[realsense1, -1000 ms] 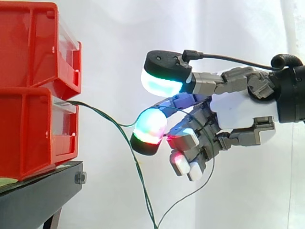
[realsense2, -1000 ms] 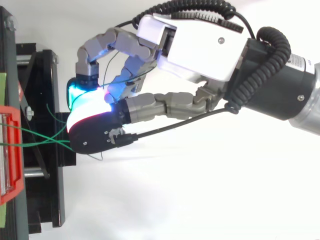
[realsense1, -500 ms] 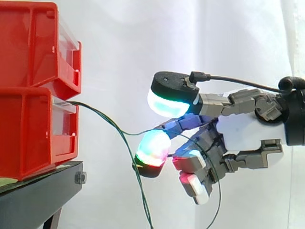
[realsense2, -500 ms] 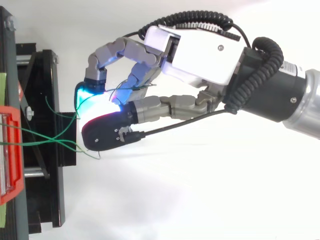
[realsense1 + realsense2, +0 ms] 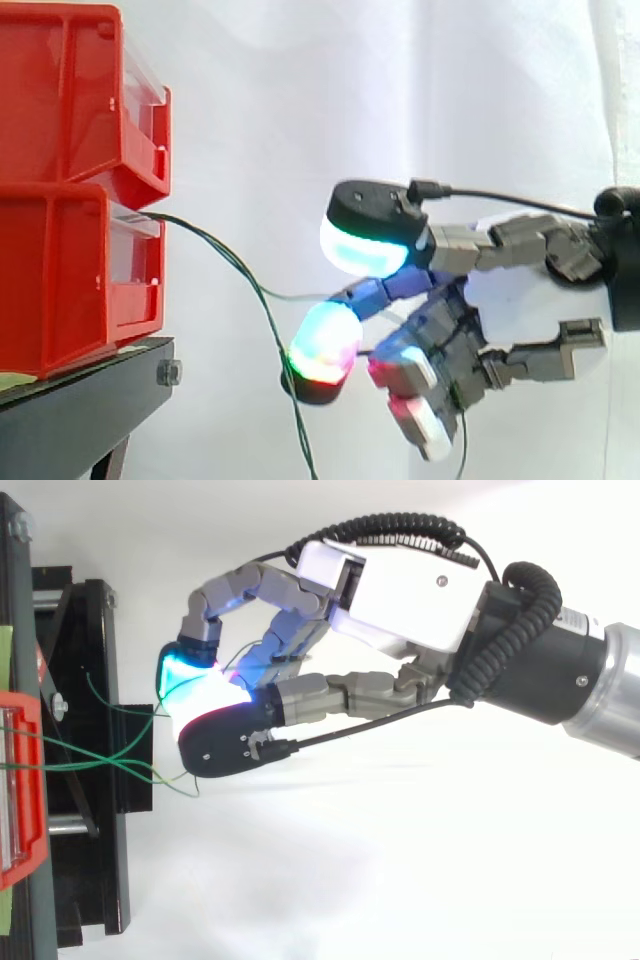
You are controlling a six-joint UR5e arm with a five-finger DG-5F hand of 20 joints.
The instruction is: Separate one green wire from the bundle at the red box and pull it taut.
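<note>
Hand (image 5: pixel 505 300) lowered, 1 wire (image 5: pixel 285 296) pinched

The two stacked bins (image 5: pixel 70 190) are bright red with clear, colourless front panels. The stand (image 5: pixel 80 410) beneath them is black, the curtain (image 5: pixel 300 100) behind them plain white, and the wires (image 5: pixel 270 325) leaving the lower bin dark green. Right of the bins, the hand (image 5: pixel 400 590) has a white palm housing and grey fingers. Its fingertips (image 5: pixel 362 248) are black-backed: the upper pad glows cyan edged with green, the lower one cyan, green, magenta and red, and the innermost white and red.
</note>
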